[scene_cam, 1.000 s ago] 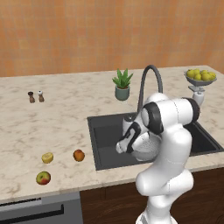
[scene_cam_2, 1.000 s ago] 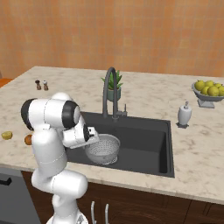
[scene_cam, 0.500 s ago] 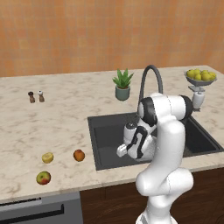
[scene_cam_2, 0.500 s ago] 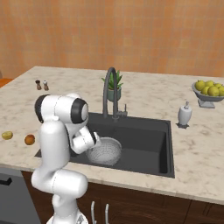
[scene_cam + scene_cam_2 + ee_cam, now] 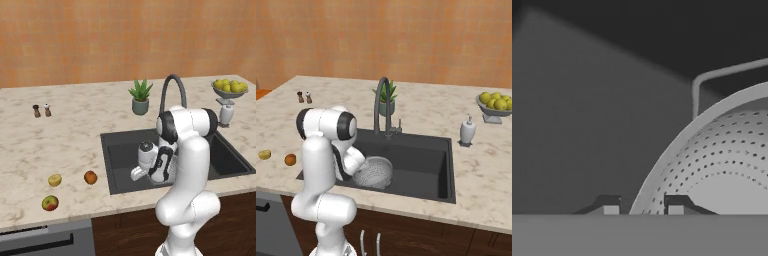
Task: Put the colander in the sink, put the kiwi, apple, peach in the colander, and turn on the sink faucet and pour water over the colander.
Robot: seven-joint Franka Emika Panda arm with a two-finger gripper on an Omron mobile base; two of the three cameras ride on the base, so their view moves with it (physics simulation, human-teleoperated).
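The colander (image 5: 373,172) rests on the floor of the sink (image 5: 426,160), near its front left. In the hand view its perforated wall (image 5: 722,165) curves up on the right. My gripper (image 5: 643,206) straddles the rim, one fingertip (image 5: 609,206) outside and the other inside, both close against it. On the counter left of the sink lie the kiwi (image 5: 55,180), the peach (image 5: 90,177) and the apple (image 5: 49,202). The faucet (image 5: 172,87) arches over the back of the basin.
A potted plant (image 5: 140,97) stands behind the sink, with a soap dispenser (image 5: 468,131) and a stemmed bowl of yellow-green fruit (image 5: 496,102) to the right. Salt and pepper shakers (image 5: 41,110) sit far left. The counter's front edge runs just below the three fruits.
My arm has swung down and brought the gripper lower, onto the rim of the colander. The fruits on the counter have not moved.
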